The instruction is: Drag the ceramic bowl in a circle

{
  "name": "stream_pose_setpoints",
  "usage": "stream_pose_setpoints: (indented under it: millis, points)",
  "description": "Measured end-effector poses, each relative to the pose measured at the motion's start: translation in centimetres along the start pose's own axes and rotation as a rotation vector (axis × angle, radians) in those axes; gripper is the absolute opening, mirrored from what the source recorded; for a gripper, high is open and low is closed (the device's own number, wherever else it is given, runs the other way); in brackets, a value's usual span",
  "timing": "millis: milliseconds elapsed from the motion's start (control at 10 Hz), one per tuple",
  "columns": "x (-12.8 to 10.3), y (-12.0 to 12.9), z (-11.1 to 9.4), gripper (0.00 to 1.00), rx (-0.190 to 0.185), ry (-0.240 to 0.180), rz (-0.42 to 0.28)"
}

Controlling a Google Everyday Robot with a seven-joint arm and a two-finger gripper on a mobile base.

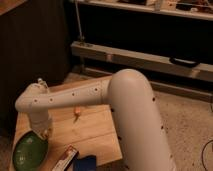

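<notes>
Fingers (44, 134) closed over wooden table (95, 131)

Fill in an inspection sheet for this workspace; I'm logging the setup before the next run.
Surface: wooden table, light planks.
Job's things: green bowl at the table's front left corner.
Clutter: small orange bit mid-table; flat packet and blue item at the front edge; small bottle at the back left.
Grippers: gripper shut, at the bowl's far rim.
Cables: thin cable on the floor, right.
Surroundings: dark shelving with a metal rail behind; speckled floor.
</notes>
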Motion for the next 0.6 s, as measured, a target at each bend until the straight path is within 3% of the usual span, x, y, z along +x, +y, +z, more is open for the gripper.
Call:
stream_pose_setpoints:
  millis: [200, 400, 600]
  points:
    - [4.1, 0.2, -0.8, 0.00, 0.024, 0.018, 0.011]
    - [7.9, 2.1, -2.1, 0.00, 0.052, 0.040, 0.046]
    - [10.0, 4.5, -3.1, 0.00, 0.087, 0.059, 0.109]
